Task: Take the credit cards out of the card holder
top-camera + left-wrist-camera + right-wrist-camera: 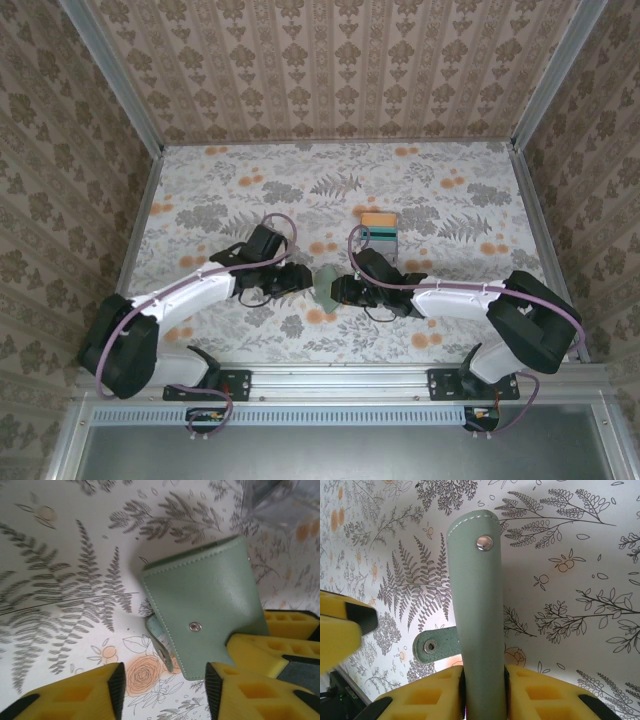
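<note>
The pale sage-green card holder [477, 595] is folded and pinched edge-on between my right gripper's [484, 692] yellow pads, just above the table. Its snap strap [434, 647] hangs loose to the left, unfastened. In the left wrist view the card holder [210, 597] shows its flat face with a metal snap. My left gripper [162, 690] is open just beside its lower corner, with only tablecloth between the fingers. From above, both grippers meet at the card holder [327, 293] in the table's middle. A clear plastic box with orange and teal bands lies farther back.
The table carries a floral cloth [200, 190] and is boxed in by patterned walls with metal rails [140, 230] on both sides. My right gripper's fingers [280, 642] sit close to the left gripper's right finger.
</note>
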